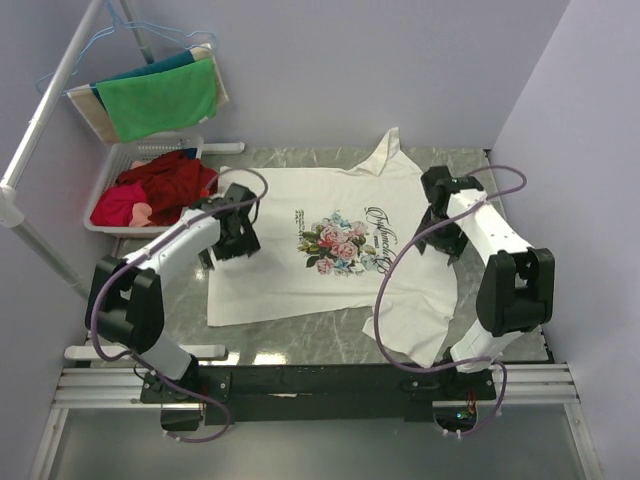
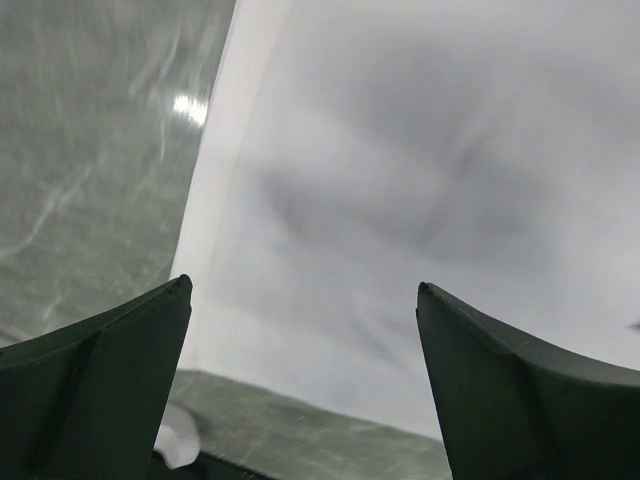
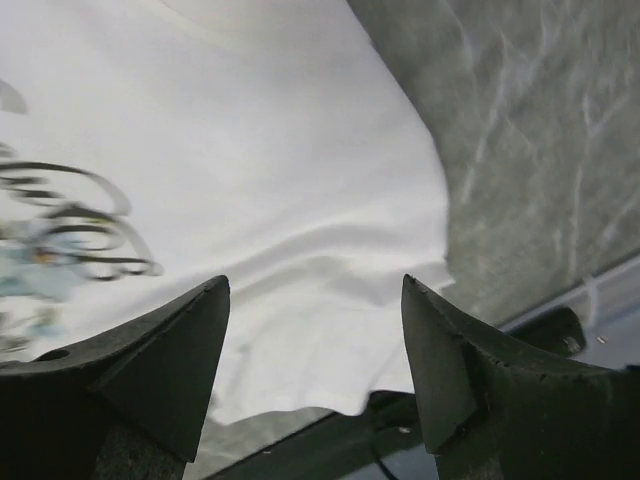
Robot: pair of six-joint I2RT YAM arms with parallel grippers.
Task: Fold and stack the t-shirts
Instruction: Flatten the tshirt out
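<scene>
One tee (image 1: pixel 300 275) flat at table (image 1: pixel 300 345) centre, print up. Two arms over it: left gripper (image 2: pixel 303 285) toward left edge, right gripper (image 3: pixel 315 280) toward right edge. Both jaws apart, empty.

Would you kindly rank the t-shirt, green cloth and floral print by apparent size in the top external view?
1. t-shirt
2. green cloth
3. floral print, nearly the cloth's size, so that pair is unsure.

Grey marble-look worktop (image 1: pixel 300 342). One white t-shirt (image 1: pixel 290 270) lies spread flat on it, print up, sleeves out. White basket (image 1: pixel 128 160) of red cloth sits left of and behind the t-shirt. Can't tell whether it rests on the worktop.
</scene>
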